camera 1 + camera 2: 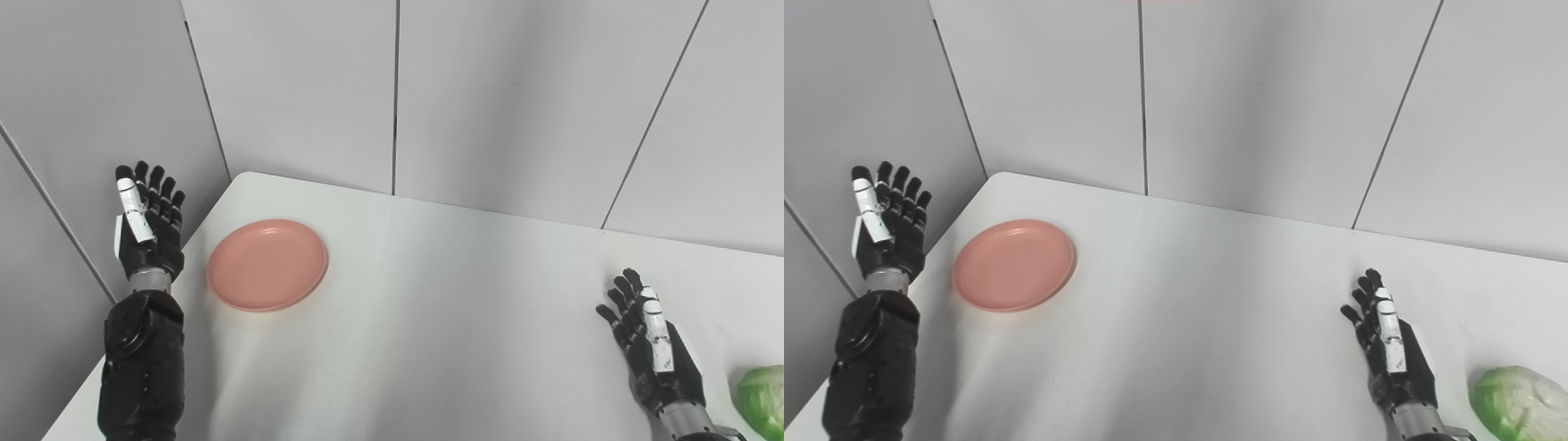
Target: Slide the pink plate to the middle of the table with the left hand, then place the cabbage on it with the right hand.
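The pink plate lies flat near the table's left edge, with nothing on it. My left hand is raised beside that edge, left of the plate and apart from it, open with fingers pointing up. A green cabbage rests at the front right of the table, partly cut off by the picture's edge. Just left of the cabbage my right hand hovers low over the table, open and holding nothing.
The white table has a rounded far-left corner. Grey wall panels stand close behind it and along its left side, right behind my left hand.
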Controlling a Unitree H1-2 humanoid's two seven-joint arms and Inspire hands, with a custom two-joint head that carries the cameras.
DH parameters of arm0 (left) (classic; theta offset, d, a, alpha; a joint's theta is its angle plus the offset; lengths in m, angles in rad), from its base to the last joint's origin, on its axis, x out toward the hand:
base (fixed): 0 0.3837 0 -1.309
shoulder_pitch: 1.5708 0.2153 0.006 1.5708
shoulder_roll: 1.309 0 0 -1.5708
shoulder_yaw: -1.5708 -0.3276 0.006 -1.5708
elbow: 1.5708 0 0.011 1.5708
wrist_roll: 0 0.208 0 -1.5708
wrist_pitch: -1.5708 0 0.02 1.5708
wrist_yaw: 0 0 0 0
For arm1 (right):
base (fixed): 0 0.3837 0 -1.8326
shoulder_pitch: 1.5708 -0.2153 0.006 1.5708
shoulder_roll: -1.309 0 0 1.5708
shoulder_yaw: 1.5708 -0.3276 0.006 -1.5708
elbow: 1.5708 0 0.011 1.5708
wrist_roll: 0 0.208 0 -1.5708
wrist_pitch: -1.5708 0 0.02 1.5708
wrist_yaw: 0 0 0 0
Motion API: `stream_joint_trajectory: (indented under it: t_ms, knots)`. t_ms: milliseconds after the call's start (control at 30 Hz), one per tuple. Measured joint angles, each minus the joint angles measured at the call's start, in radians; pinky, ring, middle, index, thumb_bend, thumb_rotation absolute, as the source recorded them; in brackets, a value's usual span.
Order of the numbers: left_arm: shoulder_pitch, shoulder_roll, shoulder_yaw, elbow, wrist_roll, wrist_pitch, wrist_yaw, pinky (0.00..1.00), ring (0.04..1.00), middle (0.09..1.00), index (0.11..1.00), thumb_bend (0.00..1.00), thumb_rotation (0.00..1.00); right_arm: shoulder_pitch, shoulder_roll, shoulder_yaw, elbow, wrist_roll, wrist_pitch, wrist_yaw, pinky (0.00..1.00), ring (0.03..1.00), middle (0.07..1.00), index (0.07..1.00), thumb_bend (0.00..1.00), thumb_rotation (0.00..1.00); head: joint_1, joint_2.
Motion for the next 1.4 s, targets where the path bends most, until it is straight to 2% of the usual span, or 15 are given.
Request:
stream_joint_trajectory:
  t_ms: [167, 333, 567, 933, 1267, 1400]
  knots:
    - [0.001, 0.002, 0.0, 0.014, -0.021, 0.0, 0.0, 1.0, 0.982, 0.988, 0.992, 0.66, 1.0, 0.0, 0.0, 0.0, -0.003, 0.001, 0.003, -0.003, 1.0, 1.0, 1.0, 1.0, 0.08, 1.0, 0.003, 0.003]
    - [0.004, 0.002, -0.01, 0.032, -0.021, 0.001, 0.0, 1.0, 0.993, 0.999, 0.998, 0.63, 1.0, 0.0, 0.0, -0.002, -0.026, 0.007, 0.039, -0.006, 1.0, 1.0, 1.0, 1.0, 0.08, 1.0, 0.005, 0.005]
    - [-0.001, 0.001, -0.008, 0.138, -0.024, -0.001, -0.004, 0.99, 0.993, 0.992, 0.992, 0.62, 1.0, 0.001, 0.002, -0.005, -0.026, 0.003, 0.039, -0.012, 1.0, 1.0, 1.0, 1.0, 0.09, 1.0, 0.005, 0.005]
    - [-0.015, 0.003, -0.008, 0.244, -0.033, -0.017, -0.026, 1.0, 0.985, 0.985, 0.982, 0.64, 1.0, 0.002, 0.003, -0.004, -0.028, -0.006, 0.038, -0.012, 1.0, 1.0, 1.0, 1.0, 0.08, 1.0, 0.006, 0.012]
    - [-0.055, 0.034, 0.001, 0.351, -0.054, -0.065, -0.077, 1.0, 0.97, 0.967, 0.954, 0.65, 1.0, 0.005, 0.008, -0.006, -0.032, 0.001, 0.038, -0.021, 1.0, 1.0, 1.0, 1.0, 0.08, 1.0, 0.002, 0.014]
    - [-0.061, 0.035, -0.007, 0.372, -0.063, -0.074, -0.112, 1.0, 0.998, 0.997, 0.994, 0.63, 1.0, 0.006, 0.008, -0.006, -0.032, 0.003, 0.038, -0.021, 1.0, 1.0, 1.0, 1.0, 0.07, 1.0, -0.003, 0.017]
